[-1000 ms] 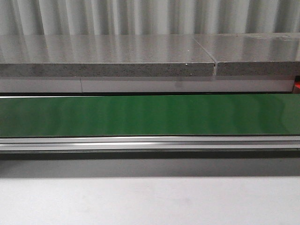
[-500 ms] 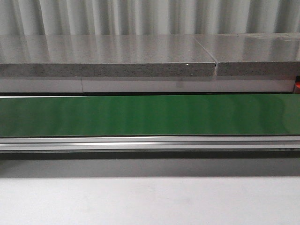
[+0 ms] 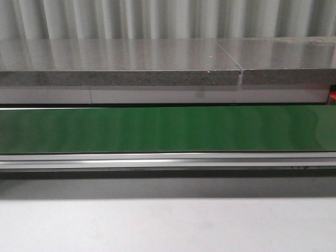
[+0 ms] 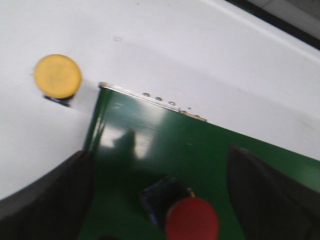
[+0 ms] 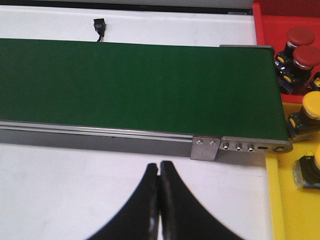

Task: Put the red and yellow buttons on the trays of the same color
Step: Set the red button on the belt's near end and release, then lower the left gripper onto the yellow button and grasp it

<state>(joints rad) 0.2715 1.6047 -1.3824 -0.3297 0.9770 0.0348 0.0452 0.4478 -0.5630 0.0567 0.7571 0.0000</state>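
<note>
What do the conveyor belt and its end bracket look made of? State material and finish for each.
Conveyor belt: probably smooth rubber or PVC, semi-gloss green, judging by soft light reflections. End bracket: apparently bare brushed metal, likely aluminium or steel, silvery with visible screw heads.

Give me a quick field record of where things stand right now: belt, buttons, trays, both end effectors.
conveyor belt: green, bare in the front view
red button on belt: one, below the left end effector
yellow button off belt: one, on the white table beside the belt end
red tray: two red buttons visible
yellow tray: two yellow buttons visible
left end effector: open, well above the red button, not closed on it
right end effector: shut, empty, over the white table short of the belt
</note>
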